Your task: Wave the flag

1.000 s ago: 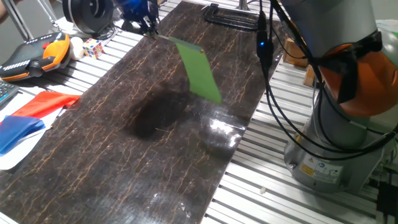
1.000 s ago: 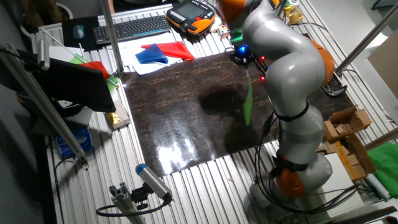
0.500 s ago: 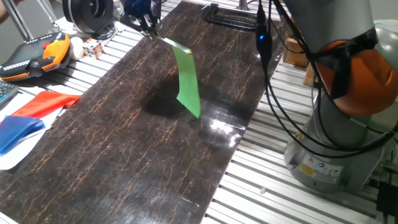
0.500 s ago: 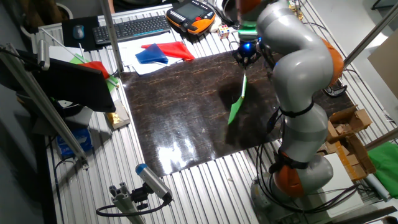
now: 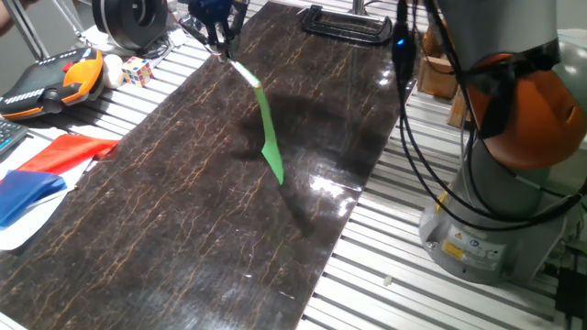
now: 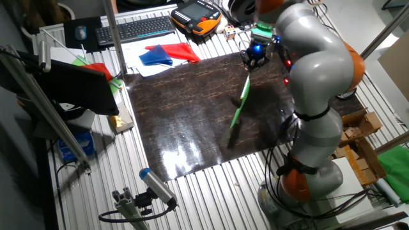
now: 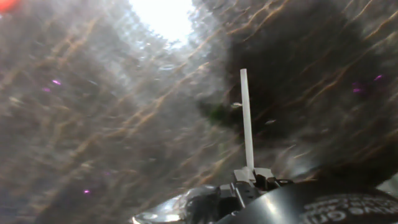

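the gripper [image 5: 218,38] is clamped on the white stick of the flag [image 5: 269,137] – its green cloth hangs edge-on above the dark mat [image 5: 174,211], clear of it; beside the mat lie 1 red cloth [image 5: 66,151] and 1 blue cloth [image 5: 27,195].

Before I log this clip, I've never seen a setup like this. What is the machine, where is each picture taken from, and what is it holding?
The machine is a single robot arm, grey with orange joints, standing at a table with a dark marble-patterned top. Two pictures come from fixed cameras looking at the table from different sides. The third comes from a camera on the hand, looking along the fingers. The gripper is shut on the thin white stick of the flag, a small green cloth held in the air above the tabletop. In the hand view only the stick shows clearly. Off to the side lie a red cloth, a blue cloth and an orange-and-black handheld controller.
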`<control>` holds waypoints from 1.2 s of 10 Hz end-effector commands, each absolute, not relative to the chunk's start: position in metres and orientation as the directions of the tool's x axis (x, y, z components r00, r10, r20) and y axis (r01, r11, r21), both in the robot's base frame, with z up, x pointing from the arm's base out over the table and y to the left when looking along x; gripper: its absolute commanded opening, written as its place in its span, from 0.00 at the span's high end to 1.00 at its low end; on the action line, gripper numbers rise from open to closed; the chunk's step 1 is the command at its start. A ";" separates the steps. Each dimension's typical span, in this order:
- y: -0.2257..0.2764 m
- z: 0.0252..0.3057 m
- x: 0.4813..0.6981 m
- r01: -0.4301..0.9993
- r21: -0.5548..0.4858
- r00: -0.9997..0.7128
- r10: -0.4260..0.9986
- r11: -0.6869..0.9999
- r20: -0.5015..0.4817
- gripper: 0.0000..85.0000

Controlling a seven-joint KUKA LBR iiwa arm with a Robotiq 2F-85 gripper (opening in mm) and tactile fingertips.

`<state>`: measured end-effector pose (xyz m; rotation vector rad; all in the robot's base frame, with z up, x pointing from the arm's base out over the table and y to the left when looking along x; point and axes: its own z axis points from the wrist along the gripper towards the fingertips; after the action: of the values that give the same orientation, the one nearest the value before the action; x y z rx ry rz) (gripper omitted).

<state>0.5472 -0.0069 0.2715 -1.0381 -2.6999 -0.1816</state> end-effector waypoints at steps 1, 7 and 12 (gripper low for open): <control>-0.006 0.271 0.547 0.753 0.162 -0.655 0.703 0.638 0.278 0.99; -0.005 0.268 0.551 0.754 0.150 -0.656 0.719 0.640 0.231 0.97; -0.010 0.263 0.558 0.466 -0.112 -0.883 0.453 0.877 -0.127 0.91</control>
<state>0.5584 -0.0101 0.2637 -1.0059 -2.9054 -0.0230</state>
